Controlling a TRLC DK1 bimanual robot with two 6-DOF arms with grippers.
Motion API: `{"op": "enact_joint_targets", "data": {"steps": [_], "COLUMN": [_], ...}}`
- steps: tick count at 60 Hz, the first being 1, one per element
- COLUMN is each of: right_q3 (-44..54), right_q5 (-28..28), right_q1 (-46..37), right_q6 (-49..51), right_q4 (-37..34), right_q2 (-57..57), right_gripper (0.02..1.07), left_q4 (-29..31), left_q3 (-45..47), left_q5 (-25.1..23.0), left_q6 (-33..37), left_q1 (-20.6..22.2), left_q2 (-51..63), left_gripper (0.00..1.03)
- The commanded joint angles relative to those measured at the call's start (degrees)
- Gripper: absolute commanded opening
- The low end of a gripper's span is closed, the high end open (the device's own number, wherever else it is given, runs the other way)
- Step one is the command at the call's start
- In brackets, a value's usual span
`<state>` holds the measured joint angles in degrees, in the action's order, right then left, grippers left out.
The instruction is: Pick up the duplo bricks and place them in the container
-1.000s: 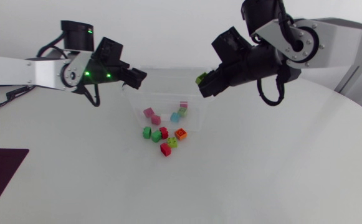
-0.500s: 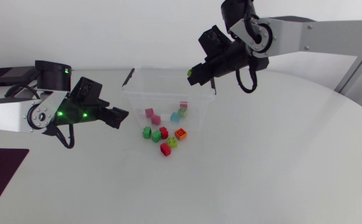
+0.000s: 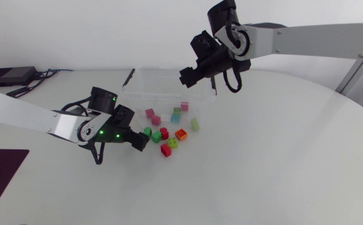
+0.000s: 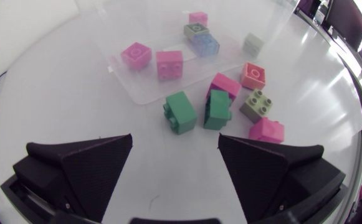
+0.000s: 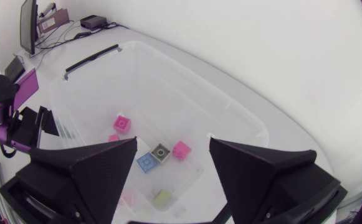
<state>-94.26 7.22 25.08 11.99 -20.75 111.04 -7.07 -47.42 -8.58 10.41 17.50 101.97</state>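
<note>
The left gripper [image 4: 174,163] sits low over the table [image 3: 281,162], its fingers spread wide with nothing between them. Its wrist view shows two green bricks [image 4: 181,112] just ahead, side by side, with an orange brick [image 4: 253,74] and an olive brick [image 4: 256,104] a little beyond. All four are outside the container [image 3: 169,70].

The right gripper [image 5: 173,163] hangs above the container, its fingers also apart and empty. Its wrist view looks down inside, where pink bricks [image 5: 121,123], a blue brick [image 5: 146,162] and a pale green brick [image 5: 162,197] lie on the floor. The head view shows both arms together, with the loose bricks lying close to the container's near wall.
</note>
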Motion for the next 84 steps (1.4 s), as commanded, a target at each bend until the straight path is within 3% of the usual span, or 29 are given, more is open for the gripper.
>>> {"op": "enact_joint_targets", "data": {"steps": [1, 12, 18, 24, 35, 43, 54, 70, 84], "right_q3": [4.3, 17.3, 24.5, 31.2, 44.3, 50.1, 52.6, 50.0, 44.2], "right_q5": [-0.5, -0.2, 0.4, 0.6, 0.5, 0.5, 0.2, -0.8, -0.9], "right_q1": [0.7, 1.1, 1.2, 1.9, 4.6, 6.0, 7.2, 5.9, 5.9], "right_q6": [-1.7, -2.6, -2.8, -3.2, -2.9, -2.1, -2.0, 0.1, 0.0], "right_q4": [1.4, 5.8, 7.4, 8.8, 13.1, 15.8, 20.5, 31.3, 31.9], "right_q2": [-4.9, -15.2, -20.8, -25.9, -33.3, -33.7, -27.9, -12.9, -5.5], "right_gripper": [0.99, 0.99, 0.99, 0.99, 0.99, 0.99, 0.99, 0.99, 0.97], "left_q4": [-1.2, -2.7, -3.3, -3.4, -4.6, -5.8, -7.0, -7.0, -5.8], "left_q3": [-2.8, -5.1, -6.9, -7.4, -7.3, -7.1, -6.1, 1.5, 8.0], "left_q5": [1.6, 5.4, 6.2, 6.4, 6.3, 6.3, 6.4, 6.2, 5.1], "left_q6": [-2.9, -4.5, -5.7, -6.0, -6.1, -6.2, -5.8, -3.0, -1.0], "left_q1": [0.9, 3.0, 3.2, 3.2, 3.2, 3.2, 3.1, 2.9, 2.2], "left_q2": [2.4, 6.6, 8.3, 9.3, 10.7, 11.8, 11.9, 2.1, -9.7], "left_gripper": [0.93, 0.91, 0.83, 0.81, 0.58, 0.3, 0.26, 0.25, 0.25]}}
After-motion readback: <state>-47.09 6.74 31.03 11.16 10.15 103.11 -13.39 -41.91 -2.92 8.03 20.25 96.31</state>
